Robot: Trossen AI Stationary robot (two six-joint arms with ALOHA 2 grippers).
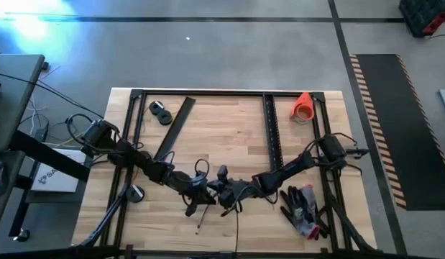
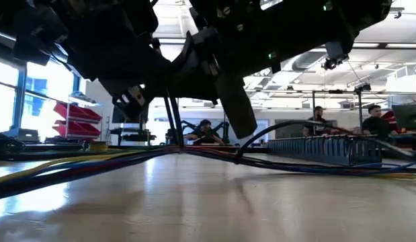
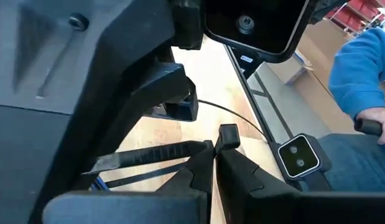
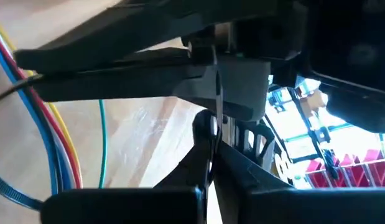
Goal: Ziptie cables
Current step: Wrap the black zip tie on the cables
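The cables are thin blue, red, yellow, white and green wires lying limp on the wooden table. They also show in the low view, and at the table's near middle. Both grippers meet just above them. My left gripper is shut on a black ziptie. My right gripper is shut on a thin black strap, seemingly the same ziptie's tail. In the high view the left gripper and the right gripper nearly touch. My left gripper pinches the ribbed ziptie strap between its two fingertips. A small square head sits just past the tips. The strap runs back alongside one finger, clear of the table. My right gripper pinches the thin black strap at its fingertips. The strap runs straight on from the tips toward the left gripper's body, and looks drawn straight.
Black perforated strips lie on the table's far half. An orange roll is at the far right, black discs at the far left and dark gloves at the near right. A person's blue sleeve shows beyond the table.
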